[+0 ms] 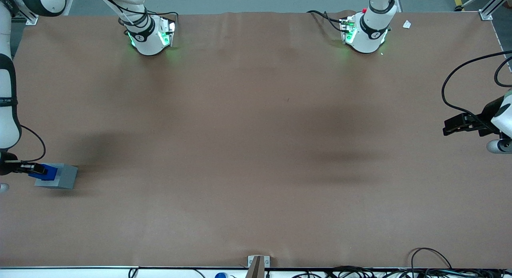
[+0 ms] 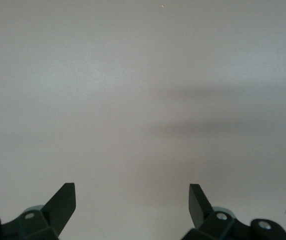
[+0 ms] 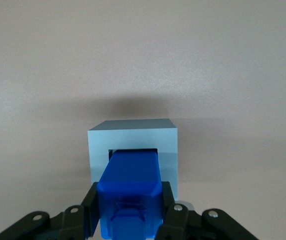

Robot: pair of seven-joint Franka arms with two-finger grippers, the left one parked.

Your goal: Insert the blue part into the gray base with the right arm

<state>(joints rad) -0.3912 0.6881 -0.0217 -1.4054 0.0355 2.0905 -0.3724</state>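
The fingers [image 3: 92,202] pinch the blue part [image 3: 130,187] between them, one on each side. The gripper [image 3: 128,212] holds the part's leading end inside the square recess of the gray base [image 3: 133,140]. The base rests on the brown counter [image 1: 256,150], toward the working arm's end.

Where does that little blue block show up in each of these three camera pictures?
Front view: the blue part sits at the working arm's end of the table, held in the gripper over the gray base.
Right wrist view: the blue part is between the fingers, entering the gray base.
Left wrist view: not in it.
Shared landmark: the gray base.
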